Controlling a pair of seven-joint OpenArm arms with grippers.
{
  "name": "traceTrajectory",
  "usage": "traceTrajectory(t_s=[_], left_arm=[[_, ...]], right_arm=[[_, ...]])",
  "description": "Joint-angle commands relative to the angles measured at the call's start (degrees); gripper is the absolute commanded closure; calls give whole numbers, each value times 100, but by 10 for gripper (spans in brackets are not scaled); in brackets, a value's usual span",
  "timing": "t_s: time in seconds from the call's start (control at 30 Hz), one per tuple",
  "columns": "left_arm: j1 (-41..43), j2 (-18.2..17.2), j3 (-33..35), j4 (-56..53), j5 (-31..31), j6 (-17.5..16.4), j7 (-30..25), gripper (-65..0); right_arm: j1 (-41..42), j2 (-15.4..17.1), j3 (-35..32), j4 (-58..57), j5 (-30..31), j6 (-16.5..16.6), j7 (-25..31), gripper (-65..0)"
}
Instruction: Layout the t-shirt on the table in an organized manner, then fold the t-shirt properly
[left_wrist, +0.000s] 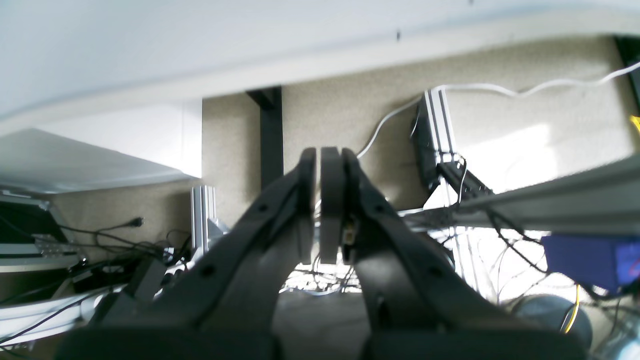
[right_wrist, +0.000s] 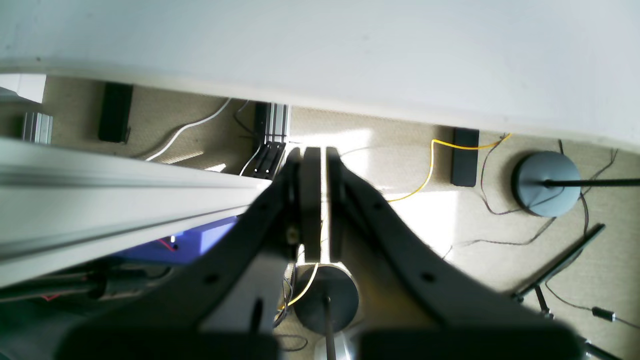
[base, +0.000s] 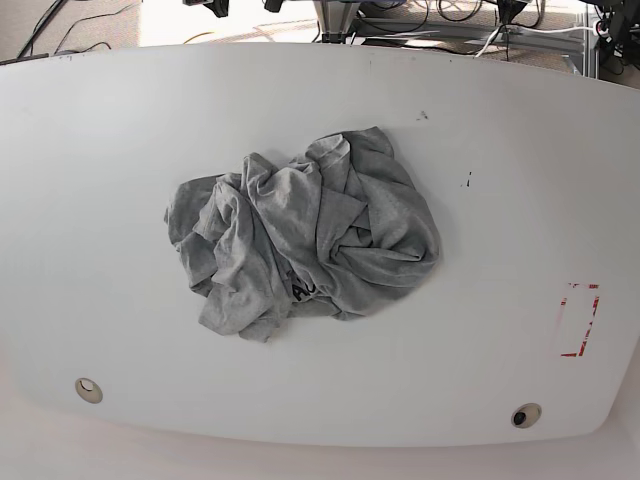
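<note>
The grey t-shirt (base: 305, 230) lies crumpled in a heap in the middle of the white table (base: 100, 180) in the base view. A bit of black lettering shows at its lower edge. Only the tips of both grippers show at the top edge of the base view. In the left wrist view my left gripper (left_wrist: 325, 155) is shut and empty, off the table's edge (left_wrist: 300, 65), over the floor. In the right wrist view my right gripper (right_wrist: 315, 152) is shut and empty, also beyond the table's edge (right_wrist: 350, 107). The t-shirt shows in neither wrist view.
A red dashed rectangle mark (base: 580, 320) is at the table's right. Two round grommets (base: 88, 389) (base: 524, 415) sit near the front edge. Below the table are cables, aluminium rails (left_wrist: 550, 200), a blue box (left_wrist: 590, 260) and round stand bases (right_wrist: 545, 182).
</note>
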Motion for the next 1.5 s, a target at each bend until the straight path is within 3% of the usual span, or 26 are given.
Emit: traceTrajectory(t_s=[0.0, 0.27, 0.9, 1.2, 1.37, 1.47], left_arm=[[128, 12, -6, 275, -100, 26, -152, 0], [92, -15, -6, 679, -153, 26, -152, 0], [-927, -24, -6, 758, -144, 26, -152, -4], [-1455, -24, -6, 732, -135, 26, -143, -6], [-1727, -24, 3, 723, -135, 26, -108, -11], [-1973, -24, 144, 732, -135, 26, 147, -72]], right_arm=[[-37, 36, 143, 119, 55, -1, 129, -8], [350, 36, 196, 119, 55, -1, 129, -8], [1722, 36, 187, 128, 11, -1, 85, -19], [2258, 36, 152, 119, 11, 8, -64, -277], [2557, 36, -33, 111, 19, 8, -73, -289], [2750, 36, -156, 111, 19, 8, -372, -290]])
